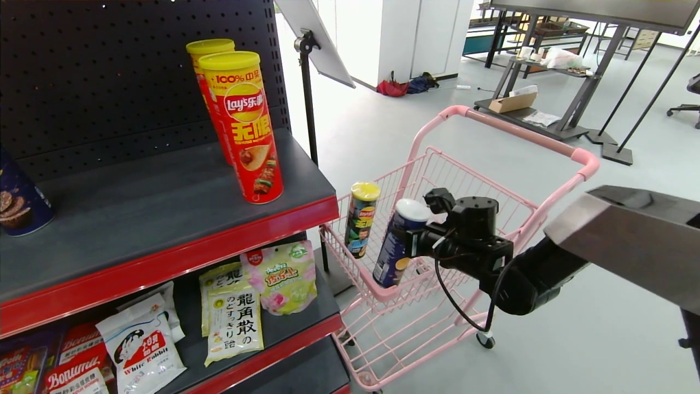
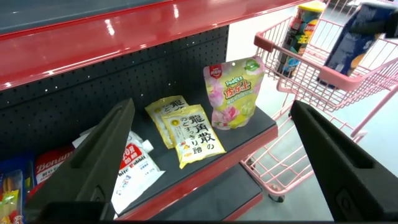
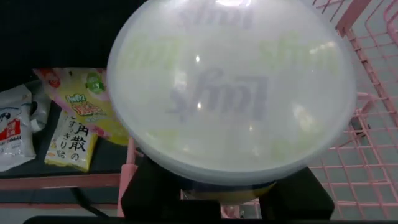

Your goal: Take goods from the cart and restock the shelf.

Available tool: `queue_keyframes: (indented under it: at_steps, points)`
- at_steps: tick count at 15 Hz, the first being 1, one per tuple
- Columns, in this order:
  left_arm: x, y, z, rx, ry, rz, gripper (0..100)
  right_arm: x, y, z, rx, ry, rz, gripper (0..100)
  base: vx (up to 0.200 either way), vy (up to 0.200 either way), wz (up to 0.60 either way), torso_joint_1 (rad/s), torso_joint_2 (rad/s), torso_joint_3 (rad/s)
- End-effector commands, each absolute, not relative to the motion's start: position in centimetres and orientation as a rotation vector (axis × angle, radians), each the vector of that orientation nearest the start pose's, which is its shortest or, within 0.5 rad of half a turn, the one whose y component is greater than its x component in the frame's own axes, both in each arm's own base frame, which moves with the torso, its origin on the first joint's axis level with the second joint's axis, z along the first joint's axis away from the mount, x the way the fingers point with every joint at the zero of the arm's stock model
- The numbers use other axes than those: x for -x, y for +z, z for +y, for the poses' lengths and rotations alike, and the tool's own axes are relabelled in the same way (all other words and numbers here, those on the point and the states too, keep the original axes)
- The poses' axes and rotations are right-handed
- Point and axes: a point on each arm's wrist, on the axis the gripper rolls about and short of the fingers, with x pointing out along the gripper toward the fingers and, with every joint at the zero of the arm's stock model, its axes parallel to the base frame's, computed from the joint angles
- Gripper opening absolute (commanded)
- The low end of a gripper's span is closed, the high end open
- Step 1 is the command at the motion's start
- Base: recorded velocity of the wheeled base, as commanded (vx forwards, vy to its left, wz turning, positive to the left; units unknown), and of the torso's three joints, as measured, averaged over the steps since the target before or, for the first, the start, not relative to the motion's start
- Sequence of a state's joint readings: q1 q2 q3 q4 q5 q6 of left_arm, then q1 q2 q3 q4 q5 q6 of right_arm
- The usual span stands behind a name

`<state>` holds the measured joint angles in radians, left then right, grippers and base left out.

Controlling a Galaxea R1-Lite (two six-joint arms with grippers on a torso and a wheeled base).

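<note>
- Head view: the right gripper is clamped round the upper body of the blue canister. The canister leans, its white lid away from the shelf and its base inside the pink cart by the front wall.
- A yellow-lidded can stands upright inside the cart, just beside the canister. Two red chip cans stand on the upper shelf, past the cart's shelf side and higher than its rim.
- Risk seen from here: the canister's base looks below the cart rim, so a sideways swing toward the shelf before more lift could catch it on the wire. That could twist it in the grip. The same swing could topple the yellow-lidded can.
- Left wrist view: the left gripper is spread wide and holds nothing. It faces the lower shelf next to the cart, where a green-and-pink pouch stands. The canister shows above the cart rim.
- Right wrist view: the canister's lid sits close, with dark gripper parts beneath it and cart wire beside it.
- Risk seen from here: the lid hides the contact, so I cannot judge how firm the grip is. A smooth, tilted tube may slide. Set down leaning, it could fall against the yellow-lidded can.
</note>
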<state>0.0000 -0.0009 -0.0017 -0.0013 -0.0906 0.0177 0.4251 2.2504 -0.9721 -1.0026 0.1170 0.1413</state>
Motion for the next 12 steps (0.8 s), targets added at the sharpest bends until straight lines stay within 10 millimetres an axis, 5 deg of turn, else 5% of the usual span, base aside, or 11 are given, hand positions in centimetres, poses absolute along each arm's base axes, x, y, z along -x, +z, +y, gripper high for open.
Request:
queue_keyframes:
  at_steps: [1,3,5,7,11,12]
  points:
    - [2.3,7.6,-0.2,-0.017,-0.090,-0.002,100,-33.8,18.6,15.4,-0.095,0.501,0.077,0,0.000,0.000,0.00,0.000,0.00,0.000]
    - [2.3,7.6,-0.2,-0.015,-0.090,-0.002,100,-30.9,24.5,13.1,-0.015,0.408,-0.061,0,0.000,0.000,0.00,0.000,0.00,0.000]
    - [2.3,7.6,-0.2,-0.014,-0.089,-0.002,100,-26.7,27.2,10.7,0.012,0.210,-0.098,0,0.000,0.000,0.00,0.000,0.00,0.000]
    - [2.3,7.6,-0.2,-0.012,-0.089,-0.002,100,-19.9,26.0,7.6,0.081,0.127,0.028,0,0.000,0.000,0.00,0.000,0.00,0.000]
    - [2.3,7.6,-0.2,-0.012,-0.087,-0.002,100,-7.8,20.0,1.5,0.176,-0.051,0.230,0,0.000,0.000,0.00,0.000,0.00,0.000]
    - [2.3,7.6,-0.2,-0.012,-0.087,-0.002,100,-6.3,19.1,0.8,0.173,-0.084,0.253,0,0.000,0.000,0.00,0.000,0.00,0.000]
